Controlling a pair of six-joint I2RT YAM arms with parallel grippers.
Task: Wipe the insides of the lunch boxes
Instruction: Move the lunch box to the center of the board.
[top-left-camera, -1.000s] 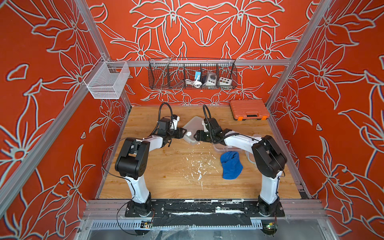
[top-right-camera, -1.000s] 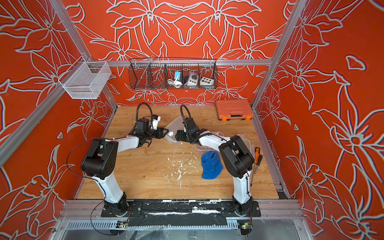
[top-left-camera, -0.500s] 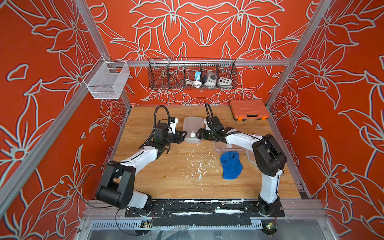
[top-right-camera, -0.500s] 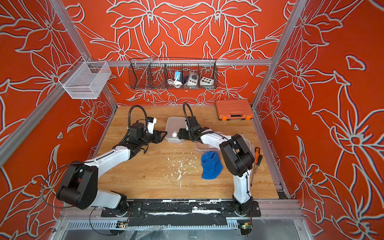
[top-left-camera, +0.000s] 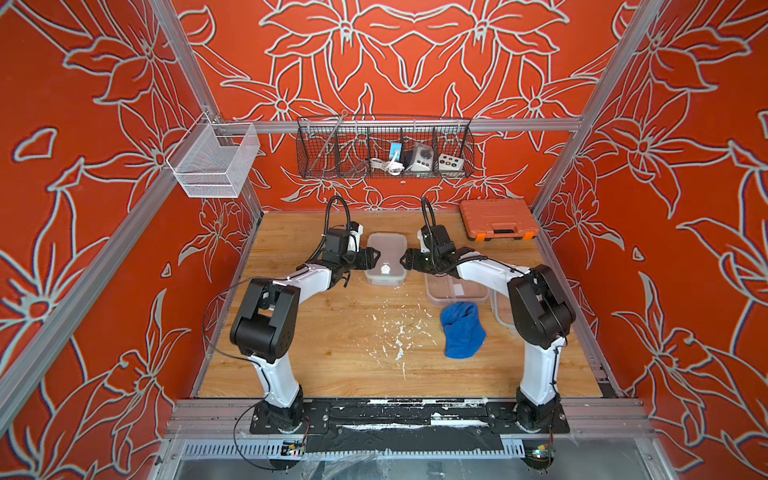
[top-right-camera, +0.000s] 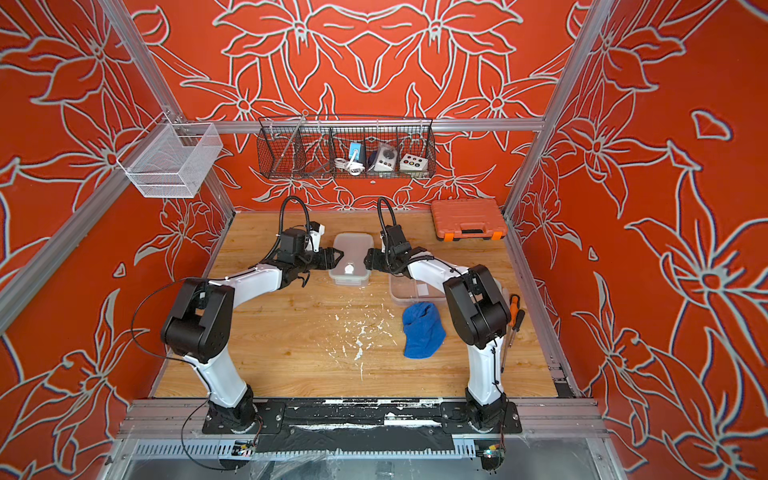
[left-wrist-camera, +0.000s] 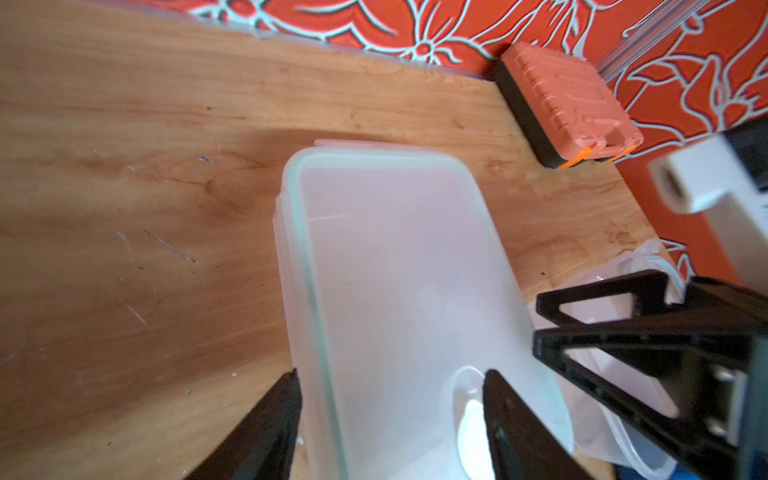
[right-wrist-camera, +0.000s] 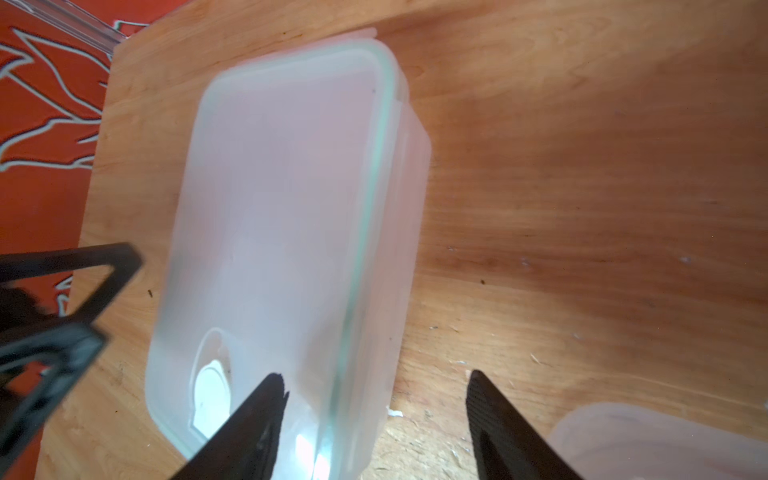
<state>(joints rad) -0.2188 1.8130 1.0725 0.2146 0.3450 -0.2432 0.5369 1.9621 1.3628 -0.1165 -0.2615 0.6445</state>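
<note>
Orange walls with pale flower outlines around a wooden table (top-left-camera: 324, 345). At 12 o'clock from the table's middle, a lidded box (top-left-camera: 385, 253), flat on the wood, with a white valve at the lid's near end. At that box's 9 o'clock, the left gripper (top-left-camera: 374, 257), jaws well apart and straddling the lid's long edge, clamped on nothing; touching the lid or not, cannot tell. At the box's 3 o'clock, the right gripper (top-left-camera: 405, 261), jaws likewise wide, one fingertip over the lid's near corner and the other over bare wood, holding nothing. At 3 o'clock from the middle, an open box (top-left-camera: 453, 291) with a white sticker inside, partly under the right arm. Just beside it at 4 o'clock, a blue cloth (top-left-camera: 462, 330). At 1 o'clock by the back wall, an orange case (top-left-camera: 498, 218). Near the middle, scattered white flecks (top-left-camera: 397, 332).
</note>
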